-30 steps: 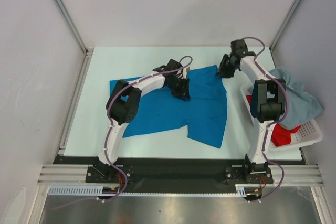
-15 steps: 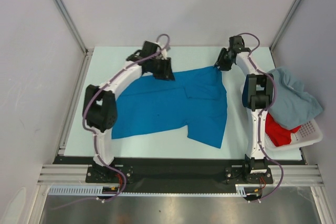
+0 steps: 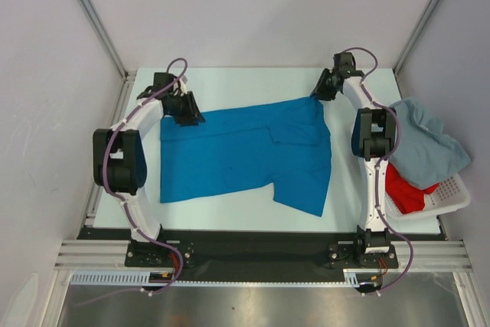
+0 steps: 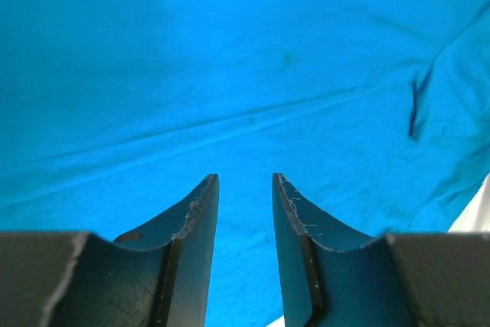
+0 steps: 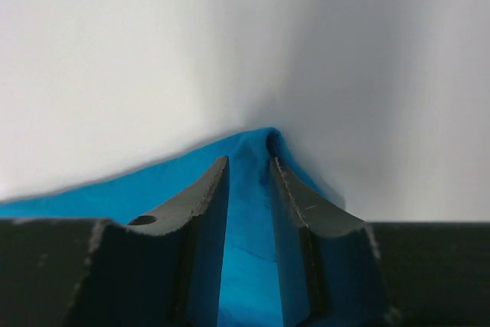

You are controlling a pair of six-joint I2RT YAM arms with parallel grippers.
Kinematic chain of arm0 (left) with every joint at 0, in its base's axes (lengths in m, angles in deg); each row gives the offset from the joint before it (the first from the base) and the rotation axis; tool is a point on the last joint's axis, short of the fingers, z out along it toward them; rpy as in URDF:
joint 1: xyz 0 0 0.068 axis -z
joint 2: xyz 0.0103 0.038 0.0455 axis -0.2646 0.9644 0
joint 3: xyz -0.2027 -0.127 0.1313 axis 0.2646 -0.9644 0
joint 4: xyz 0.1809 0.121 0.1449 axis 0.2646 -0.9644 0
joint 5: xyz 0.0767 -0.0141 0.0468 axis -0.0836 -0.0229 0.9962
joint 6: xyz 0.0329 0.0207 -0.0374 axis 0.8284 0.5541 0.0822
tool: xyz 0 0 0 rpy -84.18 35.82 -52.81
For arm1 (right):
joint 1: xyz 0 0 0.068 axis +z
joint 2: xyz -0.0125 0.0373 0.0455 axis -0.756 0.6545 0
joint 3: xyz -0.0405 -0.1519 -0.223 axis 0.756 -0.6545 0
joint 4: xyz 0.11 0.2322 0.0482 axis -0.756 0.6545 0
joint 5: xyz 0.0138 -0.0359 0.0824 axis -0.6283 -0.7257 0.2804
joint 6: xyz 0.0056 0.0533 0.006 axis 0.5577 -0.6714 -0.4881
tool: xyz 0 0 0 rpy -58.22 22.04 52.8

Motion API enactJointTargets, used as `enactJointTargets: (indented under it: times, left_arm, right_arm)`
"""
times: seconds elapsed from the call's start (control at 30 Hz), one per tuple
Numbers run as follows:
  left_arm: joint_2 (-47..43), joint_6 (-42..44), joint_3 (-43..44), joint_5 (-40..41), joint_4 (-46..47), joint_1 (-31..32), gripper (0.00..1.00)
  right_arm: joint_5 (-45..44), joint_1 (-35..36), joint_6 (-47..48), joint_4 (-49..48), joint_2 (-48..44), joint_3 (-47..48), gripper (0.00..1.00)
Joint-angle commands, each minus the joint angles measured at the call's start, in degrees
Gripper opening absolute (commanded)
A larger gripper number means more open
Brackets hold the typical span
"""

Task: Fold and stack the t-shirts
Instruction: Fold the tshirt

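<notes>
Top view, near to far: the bright blue t-shirt (image 3: pixel 237 151) lies spread across the middle of the counter (image 3: pixel 230 82), with one flap reaching toward 5 o'clock. At the counter's 3 to 4 o'clock edge the white basket (image 3: pixel 457 195) holds the red t-shirt (image 3: pixel 409 193), and the pale grey-blue t-shirt (image 3: pixel 429 139) is draped over its far side. The left hand (image 3: pixel 187 110) is above the blue shirt's 10 o'clock corner and the right hand (image 3: pixel 318 91) on its 1 o'clock corner. Grip is not readable from above. The left wrist view shows the fingers a narrow gap apart, with the cloth lying flat below and beyond them, so no corner is visibly pinched. The right wrist view shows the fingers still a small gap apart, around a raised peak of blue cloth; the basket is out of both wrist views. Versus a second ago: the left hand was over the shirt's middle and has swung out toward 10 o'clock. The right hand has kept its corner.
</notes>
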Motion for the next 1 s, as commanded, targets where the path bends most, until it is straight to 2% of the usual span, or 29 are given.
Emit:
enactJointTargets:
  times: [0.0,0.13,0.4,0.67,0.77,0.9,0.97]
  left_arm:
    - [-2.9,-2.8,-1.6,-3.1,4.2,-2.7,0.4]
    - [-2.0,-3.6,-3.0,-3.7,4.8,-5.7,0.41]
    - [2.3,-3.9,-4.5,-2.7,5.8,-9.7,0.38]
    - [3.5,-3.4,-3.6,0.0,7.4,-10.6,0.38]
    - [3.4,-2.7,-1.3,0.5,6.6,-10.6,0.41]
    - [1.8,-1.4,0.2,2.2,4.2,-10.6,0.5]
    - [-1.3,-0.4,-0.9,3.9,2.8,-10.3,0.53]
  right_arm:
    - [1.4,-0.4,-1.1,-2.3,2.0,2.9,0.33]
    - [0.9,-0.4,-1.5,-2.7,3.0,3.7,0.28]
    - [-2.9,-1.6,-1.0,-5.4,3.1,3.7,0.0]
    - [-4.0,-2.0,-1.7,-11.0,5.1,4.9,0.0]
    - [-4.6,-1.9,-2.5,-13.4,6.8,6.2,0.0]
    - [-5.1,-1.9,-3.3,-12.6,9.1,11.1,0.0]
    - [-5.0,-1.9,-4.0,-11.2,9.1,13.3,0.12]
